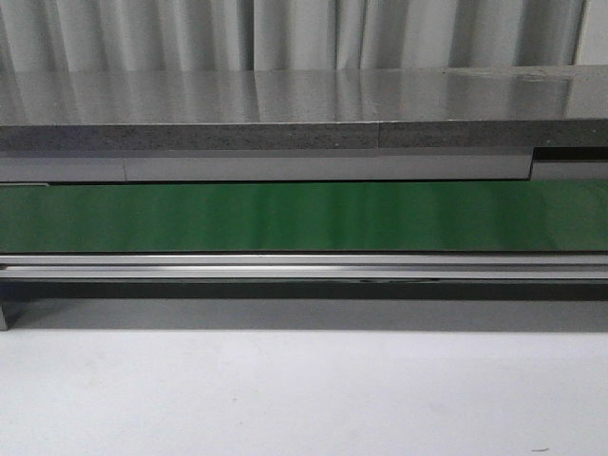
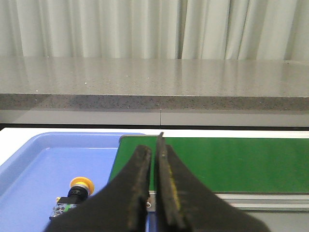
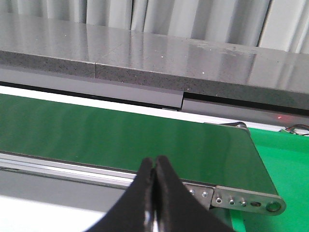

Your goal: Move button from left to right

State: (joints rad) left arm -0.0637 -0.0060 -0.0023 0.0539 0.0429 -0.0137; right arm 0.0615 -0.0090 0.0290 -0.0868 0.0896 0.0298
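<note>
The button [image 2: 76,191] lies on its side in a blue tray [image 2: 34,164] in the left wrist view, its orange-yellow cap up and its black body toward the camera. My left gripper [image 2: 153,147] is shut and empty, above the tray's edge where it meets the green belt [image 2: 231,162], to the right of the button and apart from it. My right gripper [image 3: 154,163] is shut and empty over the near rail at the belt's right end [image 3: 145,135]. Neither gripper nor the button shows in the front view, only the belt [image 1: 304,217].
A grey stone counter [image 1: 304,109] runs behind the belt, with curtains beyond. A metal rail [image 1: 304,266] edges the belt's near side. A bright green surface [image 3: 285,169] lies past the belt's right end. White tabletop [image 1: 304,389] lies in front.
</note>
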